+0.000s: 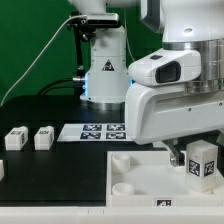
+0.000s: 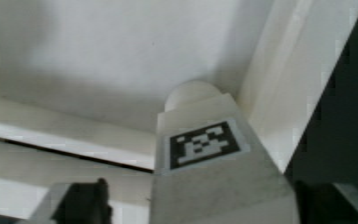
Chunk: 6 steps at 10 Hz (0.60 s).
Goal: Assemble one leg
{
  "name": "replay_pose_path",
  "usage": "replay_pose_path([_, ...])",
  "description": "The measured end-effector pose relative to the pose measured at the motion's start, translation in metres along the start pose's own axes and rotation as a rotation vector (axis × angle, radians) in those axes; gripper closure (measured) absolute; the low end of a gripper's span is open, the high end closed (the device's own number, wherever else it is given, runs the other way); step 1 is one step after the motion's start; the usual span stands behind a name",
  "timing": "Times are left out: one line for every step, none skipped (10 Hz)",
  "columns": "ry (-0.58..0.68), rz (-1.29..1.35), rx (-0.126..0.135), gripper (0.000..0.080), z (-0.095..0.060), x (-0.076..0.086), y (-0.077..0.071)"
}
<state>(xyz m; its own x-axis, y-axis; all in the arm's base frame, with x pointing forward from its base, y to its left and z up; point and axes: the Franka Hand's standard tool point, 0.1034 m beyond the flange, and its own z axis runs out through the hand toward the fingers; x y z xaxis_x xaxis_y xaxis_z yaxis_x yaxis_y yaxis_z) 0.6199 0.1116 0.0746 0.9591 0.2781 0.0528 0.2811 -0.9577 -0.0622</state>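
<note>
My gripper (image 1: pixel 203 150) is closing on a leg (image 1: pixel 203 160), a small white block with a black-and-white marker on its face. The leg is upright over the near right corner of the large white square panel (image 1: pixel 140 172). In the wrist view the leg (image 2: pixel 211 150) is between my two dark fingers (image 2: pixel 87 202), and its rounded end points toward the panel (image 2: pixel 105 60). My gripper (image 2: pixel 211 208) sits at the frame's lower edge. Whether the leg touches the panel cannot be told.
Two more legs (image 1: pixel 15 139) (image 1: pixel 43 137) lie on the black table at the exterior view's left, and a third (image 1: pixel 2 170) shows at the left edge. The marker board (image 1: pixel 100 131) lies behind the panel. The arm's white base (image 1: pixel 103 70) stands at the back.
</note>
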Motion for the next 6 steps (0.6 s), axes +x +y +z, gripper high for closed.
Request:
replay_pose_path([0.000, 0.000, 0.000, 0.0409, 0.0002, -0.0001, 0.0001])
replay_pose_path([0.000, 0.000, 0.000, 0.0506, 0.0003, -0.0001, 0.0002])
replay_pose_path([0.000, 0.013, 0.001, 0.0506, 0.0004, -0.0002, 0.0000])
replay_pose_path([-0.001, 0.039, 0.001, 0.0505, 0.0006, -0.0002, 0.0001])
replay_pose_path([-0.001, 0.039, 0.001, 0.0505, 0.0006, -0.0002, 0.0001])
replay_pose_path([0.002, 0.144, 0.004, 0.0505, 0.0010, -0.0001, -0.0005])
